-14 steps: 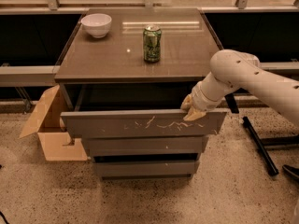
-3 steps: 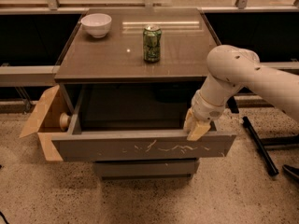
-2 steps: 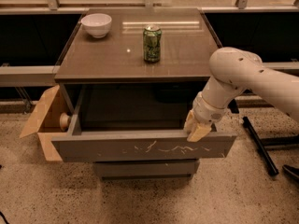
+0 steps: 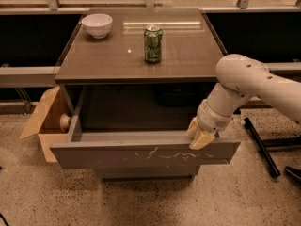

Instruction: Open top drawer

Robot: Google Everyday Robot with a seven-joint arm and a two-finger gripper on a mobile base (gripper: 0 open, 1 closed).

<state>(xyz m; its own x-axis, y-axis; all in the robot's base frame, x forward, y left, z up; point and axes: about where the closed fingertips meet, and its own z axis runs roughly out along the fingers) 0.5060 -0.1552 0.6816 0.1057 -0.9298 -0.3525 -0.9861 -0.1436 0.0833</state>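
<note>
The tabletop (image 4: 113,60) caps a cabinet whose top drawer (image 4: 117,157) stands far out, its scratched front facing the camera. The white arm (image 4: 254,86) reaches in from the right. An open cardboard box (image 4: 42,121) sits against the cabinet's left side. The end effector (image 4: 198,134) rests on the drawer front's upper edge near its right end; whether it grips cannot be told. A white bowl (image 4: 97,25) and a green can (image 4: 153,44) stand apart on top

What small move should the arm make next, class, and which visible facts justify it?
Probably lift the gripper clear of the top drawer and back away. The drawer stands pulled well out of the cabinet, its inside exposed, and the gripper sits on the right of its front's upper edge.
</note>
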